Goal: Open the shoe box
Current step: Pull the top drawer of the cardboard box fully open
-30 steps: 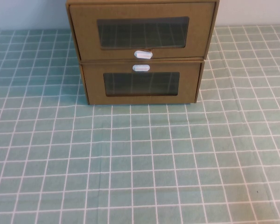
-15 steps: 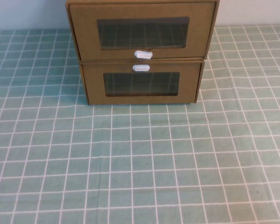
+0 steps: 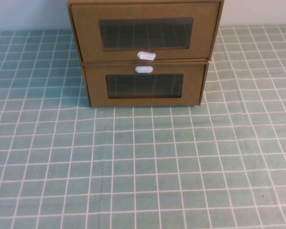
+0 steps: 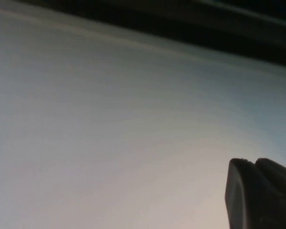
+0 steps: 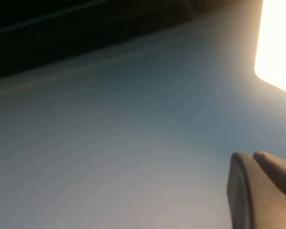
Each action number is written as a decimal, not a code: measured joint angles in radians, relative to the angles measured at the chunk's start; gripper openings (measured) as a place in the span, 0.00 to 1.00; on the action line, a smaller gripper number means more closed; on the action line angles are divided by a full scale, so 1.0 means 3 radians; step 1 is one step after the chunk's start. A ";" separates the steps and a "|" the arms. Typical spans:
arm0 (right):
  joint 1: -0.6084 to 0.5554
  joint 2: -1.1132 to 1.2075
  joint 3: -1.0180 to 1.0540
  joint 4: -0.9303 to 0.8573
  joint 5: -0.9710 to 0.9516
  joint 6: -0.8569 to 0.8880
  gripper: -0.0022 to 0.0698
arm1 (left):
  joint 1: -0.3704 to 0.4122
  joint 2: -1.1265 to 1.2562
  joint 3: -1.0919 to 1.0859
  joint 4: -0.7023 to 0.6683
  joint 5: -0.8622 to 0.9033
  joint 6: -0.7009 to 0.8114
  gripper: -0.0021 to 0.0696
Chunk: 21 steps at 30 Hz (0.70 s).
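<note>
Jaws of left gripper (image 4: 253, 164) and right gripper (image 5: 252, 156) are seen clenched, empty, outside the high view; the shoe box (image 3: 144, 52) is pictured shut on the counter (image 3: 143, 167).

Dark rounded tips on left pincer (image 4: 253, 193) and right pincer (image 5: 253, 188).

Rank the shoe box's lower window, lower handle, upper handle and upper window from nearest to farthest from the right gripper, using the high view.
The right gripper and left gripper are outside the high view, so this ranks from the robot's side, tentatively.
1. lower window, bottom front.
2. lower handle, just above.
3. upper handle, barely higher.
4. upper window, top.
</note>
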 joint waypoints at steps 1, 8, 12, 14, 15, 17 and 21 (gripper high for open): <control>0.0000 0.0108 -0.0161 0.0000 0.0199 0.0000 0.01 | 0.0000 0.0106 -0.0157 0.0014 0.0241 0.0000 0.02; 0.0000 0.1252 -0.1323 -0.0025 0.2100 -0.0006 0.01 | 0.0000 0.1146 -0.1421 0.0039 0.2271 0.0007 0.02; 0.0000 0.1859 -0.1514 -0.0032 0.2603 -0.0011 0.01 | 0.0000 0.1598 -0.1624 0.0101 0.2754 0.0013 0.02; 0.0000 0.2086 -0.1514 -0.0032 0.2623 -0.0011 0.01 | 0.0000 0.1768 -0.1630 0.0107 0.2796 0.0013 0.02; 0.0000 0.2200 -0.1514 -0.0032 0.2631 -0.0011 0.01 | 0.0000 0.1862 -0.1632 0.0087 0.2803 0.0013 0.02; 0.0000 0.2394 -0.1514 0.0055 0.2684 -0.0011 0.01 | 0.0000 0.2066 -0.1632 0.0016 0.2803 0.0013 0.02; 0.0006 0.2748 -0.1514 0.0504 0.2807 -0.0107 0.01 | 0.0000 0.2520 -0.1674 -0.0143 0.2819 0.0058 0.02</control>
